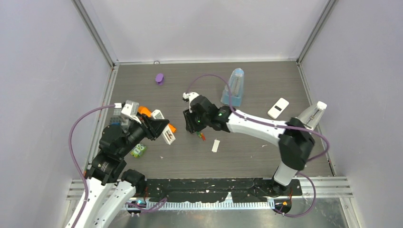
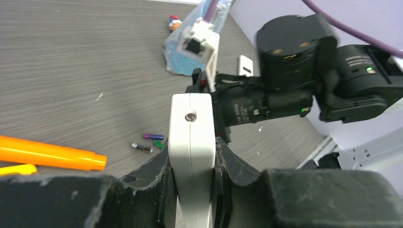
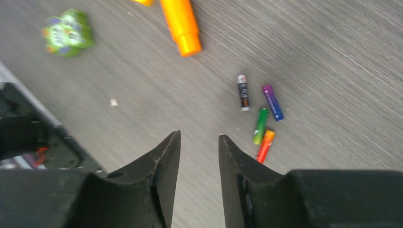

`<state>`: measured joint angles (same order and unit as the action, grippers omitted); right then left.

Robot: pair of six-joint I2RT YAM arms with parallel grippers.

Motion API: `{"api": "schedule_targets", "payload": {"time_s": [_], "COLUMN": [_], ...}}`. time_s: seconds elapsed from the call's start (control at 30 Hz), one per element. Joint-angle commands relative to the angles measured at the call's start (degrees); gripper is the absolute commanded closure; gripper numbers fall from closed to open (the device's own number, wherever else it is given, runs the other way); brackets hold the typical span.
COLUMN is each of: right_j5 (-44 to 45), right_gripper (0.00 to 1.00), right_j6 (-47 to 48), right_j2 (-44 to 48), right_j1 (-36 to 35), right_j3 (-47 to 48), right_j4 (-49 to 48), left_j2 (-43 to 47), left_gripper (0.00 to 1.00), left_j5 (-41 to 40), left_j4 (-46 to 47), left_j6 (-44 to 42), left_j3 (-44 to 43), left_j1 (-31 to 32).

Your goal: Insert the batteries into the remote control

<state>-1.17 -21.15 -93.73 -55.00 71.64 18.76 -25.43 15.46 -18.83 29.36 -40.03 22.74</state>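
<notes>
Left jaws: closed on the white remote control; the left gripper pinches its two broad faces, so the slab stands edge-on, with a small screw showing in its narrow end.
Right jaws: parted by a narrow gap with nothing between them; the right gripper hangs over bare tabletop, dark fingers pointing down at the wood grain.
Landmark: an orange marker lies flat on the grey wood-grain table, partly hidden under the left arm in the overhead view.
Remote control: held off the table just beside the marker's tip.
Batteries: the batteries lie loose on the table to the right of the marker's tip, touched by neither gripper.
Cells: the dark battery is nearest the marker, with the purple battery just beside it. The green battery and the red battery are close against each other, near the right fingers.
Near side of marker: a green toy block sits toward the arm bases.
Far side of marker: a small purple object sits well apart.
Right of marker: a clear blue cone-shaped case stands beyond the right arm, and a small white slab lies farther right.
</notes>
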Motion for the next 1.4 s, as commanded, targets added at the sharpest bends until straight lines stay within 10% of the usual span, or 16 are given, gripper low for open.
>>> {"api": "schedule_targets", "payload": {"time_s": [0.0, 0.37, 1.03, 1.37], "right_j5": [5.1, 5.6, 6.7, 4.9], "right_gripper": [0.57, 0.53, 0.67, 0.92], "right_j6": [6.3, 10.7, 12.6, 10.8], "right_j2": [-6.8, -16.9, -26.5, -25.1], "right_j1": [-0.2, -0.4, 0.0, 0.2], "right_j3": [7.4, 11.8, 15.3, 14.8], "right_j4": [3.8, 3.3, 2.4, 3.6], "left_j2": [-0.7, -1.5, -2.0, -1.6], "left_gripper": [1.0, 1.0, 1.0, 1.0], "left_j5": [-7.0, -19.3, -14.0, -13.4], "left_j4": [-2.6, -4.2, -2.1, -1.8], "left_j6": [-2.4, -1.5, 1.9, 3.2], "left_j3": [-4.1, -4.9, -4.8, -5.2], "left_j1": [-0.1, -0.1, -0.1, -0.1]}}
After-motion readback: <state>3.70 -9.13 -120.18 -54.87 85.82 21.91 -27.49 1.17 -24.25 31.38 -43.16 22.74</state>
